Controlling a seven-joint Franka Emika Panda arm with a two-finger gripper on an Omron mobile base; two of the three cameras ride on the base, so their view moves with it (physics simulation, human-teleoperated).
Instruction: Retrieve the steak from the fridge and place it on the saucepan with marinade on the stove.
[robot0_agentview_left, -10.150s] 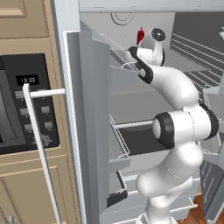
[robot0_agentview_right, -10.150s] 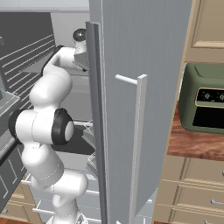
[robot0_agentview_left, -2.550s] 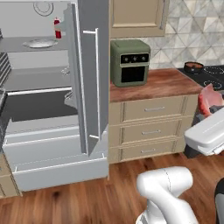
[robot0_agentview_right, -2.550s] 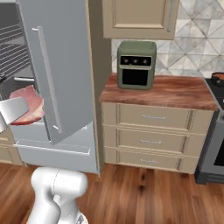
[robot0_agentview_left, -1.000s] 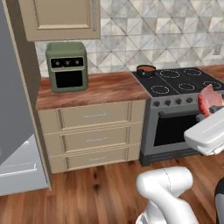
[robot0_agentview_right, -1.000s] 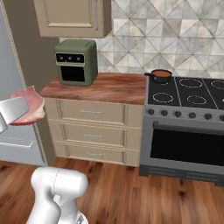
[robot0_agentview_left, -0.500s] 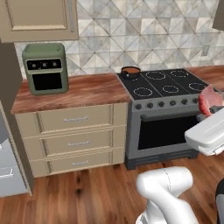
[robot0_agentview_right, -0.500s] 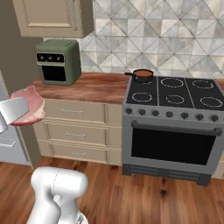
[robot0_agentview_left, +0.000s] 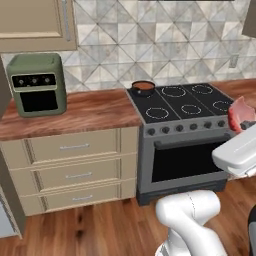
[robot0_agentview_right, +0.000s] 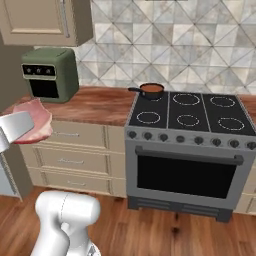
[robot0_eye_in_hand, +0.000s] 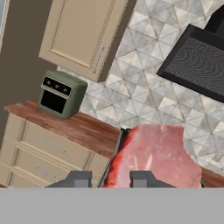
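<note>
Nearest the cameras, the white arm carries the two-finger gripper (robot0_eye_in_hand: 107, 178) with its jaws partly closed around the flat red-pink slab of raw steak with pale marbling (robot0_eye_in_hand: 155, 155); in the hand view the meat rises from between the two dark finger tips (robot0_eye_in_hand: 79, 178). The same steak (robot0_agentview_right: 34, 125) shows at the left edge of the right base view, held in the air in front of the cabinet run, and at the right edge of the left base view (robot0_agentview_left: 240, 112), level with the stove front. Below and behind it runs a wood-plank floor (robot0_agentview_left: 100, 227). Next comes the black-topped stove with white ring burners, grey front and a row of dark knobs (robot0_agentview_right: 186, 150), set flush beside beige drawer cabinets (robot0_agentview_left: 75, 170) under a reddish-brown wooden counter (robot0_agentview_left: 85, 107). On the stove's rear left burner sits the small round dark saucepan with a reddish-brown liquid surface (robot0_agentview_right: 151, 90), its straight black handle pointing left over the counter edge; it stands well apart from the steak. Further left on the counter, against the wall, stands a boxy green toaster oven (robot0_agentview_left: 36, 84). Behind everything is a grey triangle-patterned tile backsplash (robot0_agentview_right: 190, 45), with a beige upper cabinet (robot0_agentview_right: 42, 20) above the toaster oven.
</note>
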